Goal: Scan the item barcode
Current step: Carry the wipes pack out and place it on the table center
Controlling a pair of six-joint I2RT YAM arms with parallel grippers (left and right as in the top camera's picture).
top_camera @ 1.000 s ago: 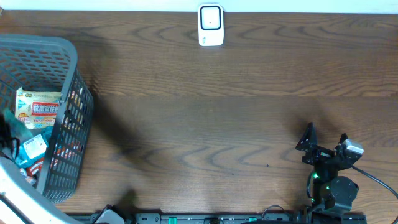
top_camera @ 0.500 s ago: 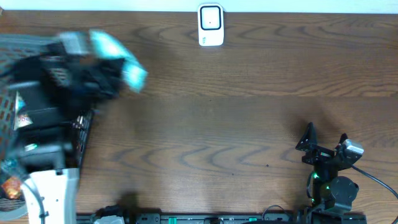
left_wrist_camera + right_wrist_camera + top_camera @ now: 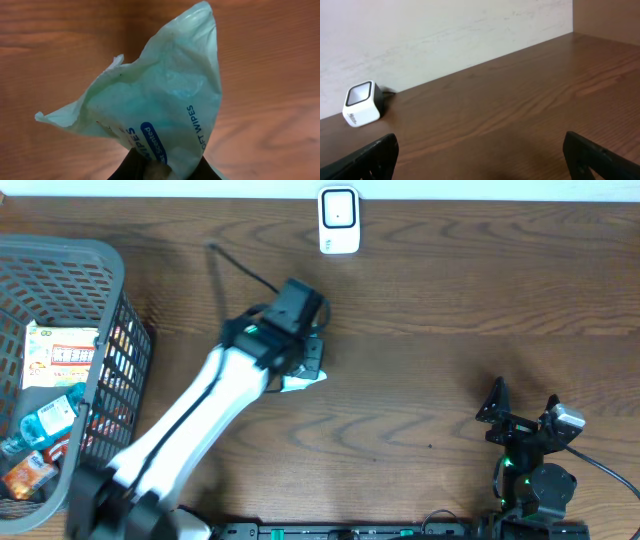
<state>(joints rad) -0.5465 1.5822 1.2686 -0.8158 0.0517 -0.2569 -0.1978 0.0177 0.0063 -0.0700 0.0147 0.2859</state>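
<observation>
The table [image 3: 420, 300] is wide, dark wood. On it the basket [image 3: 112, 290] stands to the left of the left arm [image 3: 200, 420], which is stretched out over the middle of the table.

The left gripper [image 3: 160, 172] is nearly shut and pinches one end of the wipes pack [image 3: 165, 100]. From the fingers the soft, pale green pack extends straight forward, with its long axis in line with them, and its far end is loose and crumpled.

The scanner [image 3: 339, 220] stands beyond the pack, ahead of the left fingers and a little to one side, near but not touching. The right gripper [image 3: 522, 408] is fully open, holds nothing and is well apart, so I judge that the left arm must present the pack.

On the pack I can read "SOFT WIPES" and "Scented". No barcode shows on this face. The print on the scanner is too small to read.
</observation>
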